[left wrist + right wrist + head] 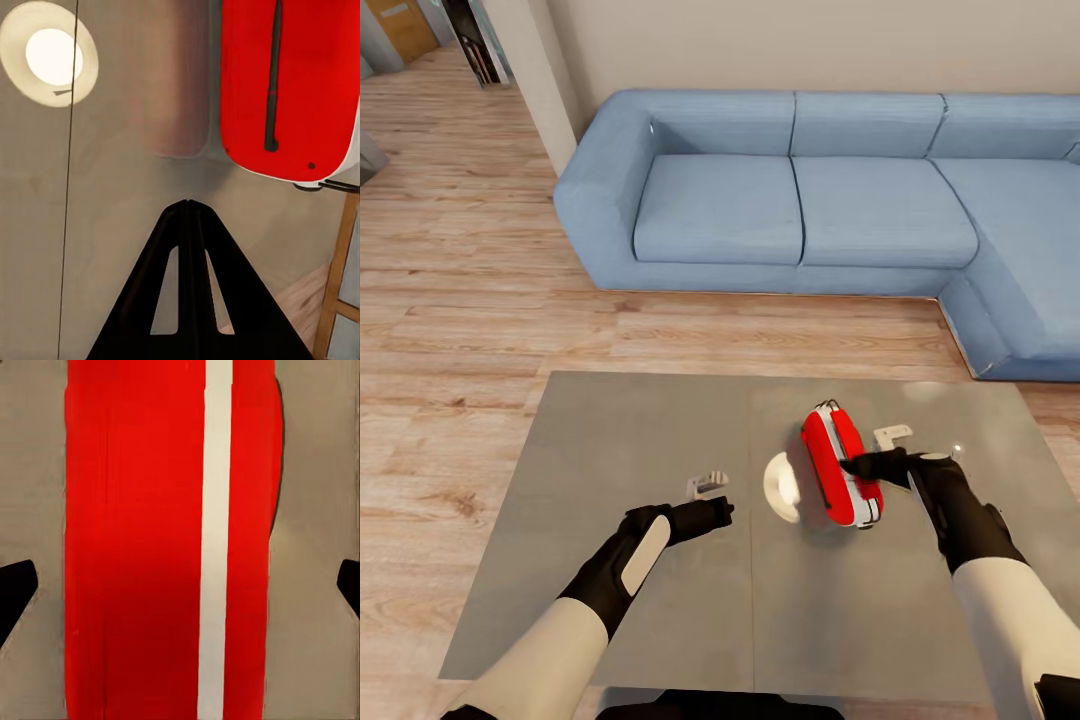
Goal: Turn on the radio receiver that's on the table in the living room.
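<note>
Radio receiver: the red radio receiver (842, 466) stands on its edge on the worktop (640, 450), right of the middle; its white edge band (216, 540) runs along its length, and a thin dark loop handle (271, 82) lies along its red side.
Writing: no brand, label or lettering can be read on the radio or anywhere else.
Right gripper: the right gripper (865, 466) reaches in at the radio's right side; in the right wrist view its two dark fingers (15, 592) are spread wide, one on each side of the red body, with grey worktop showing between each fingertip and the radio. They hold nothing.
Left gripper: the left gripper (187, 206) hovers over bare worktop with its fingers pressed together into one point, gripping nothing. The radio lies ahead of those fingertips and off to one side, apart from them.
Worktop: glossy grey; it mirrors a round white lamp (49, 54) as a bright disc ahead of the left fingers, on the other side from the radio.
Room: a blue L-shaped sofa (810, 200) stands beyond the worktop on a light wood plank floor (460, 300).
</note>
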You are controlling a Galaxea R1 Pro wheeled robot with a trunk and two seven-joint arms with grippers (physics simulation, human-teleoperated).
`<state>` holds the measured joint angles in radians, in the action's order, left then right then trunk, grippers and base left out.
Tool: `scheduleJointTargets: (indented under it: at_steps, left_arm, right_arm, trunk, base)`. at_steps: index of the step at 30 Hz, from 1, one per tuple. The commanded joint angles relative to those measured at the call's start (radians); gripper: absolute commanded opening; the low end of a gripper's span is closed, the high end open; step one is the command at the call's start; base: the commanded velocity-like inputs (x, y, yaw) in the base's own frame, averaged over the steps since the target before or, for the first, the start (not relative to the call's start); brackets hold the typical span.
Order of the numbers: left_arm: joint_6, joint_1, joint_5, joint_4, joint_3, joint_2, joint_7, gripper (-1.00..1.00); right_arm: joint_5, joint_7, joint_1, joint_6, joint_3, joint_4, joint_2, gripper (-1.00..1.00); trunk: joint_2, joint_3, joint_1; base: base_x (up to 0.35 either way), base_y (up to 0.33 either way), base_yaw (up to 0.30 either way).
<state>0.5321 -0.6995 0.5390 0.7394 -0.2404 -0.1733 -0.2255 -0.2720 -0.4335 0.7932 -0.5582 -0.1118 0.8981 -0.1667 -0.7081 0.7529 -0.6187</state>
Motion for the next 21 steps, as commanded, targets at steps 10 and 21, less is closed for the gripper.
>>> scheduleJointTargets:
  at_steps: [10,21]
  left_arm:
    - [0.0,0.0,0.0,0.0,0.001,0.0,0.0,-1.0]
    - [0.006,0.0,0.0,0.033,0.0,0.004,-0.048,-1.0]
  right_arm:
    - [-0.001,-0.103,0.0,-0.488,0.007,0.523,-0.001,1.0]
    - [-0.001,-0.202,0.0,-0.489,0.007,0.65,-0.033,1.0]
  trunk:
    - [0.0,0.0,0.0]
    - [0.0,0.0,0.0]
  base:
    - [0.0,0.0,0.0]
    - [0.0,0.0,0.0]
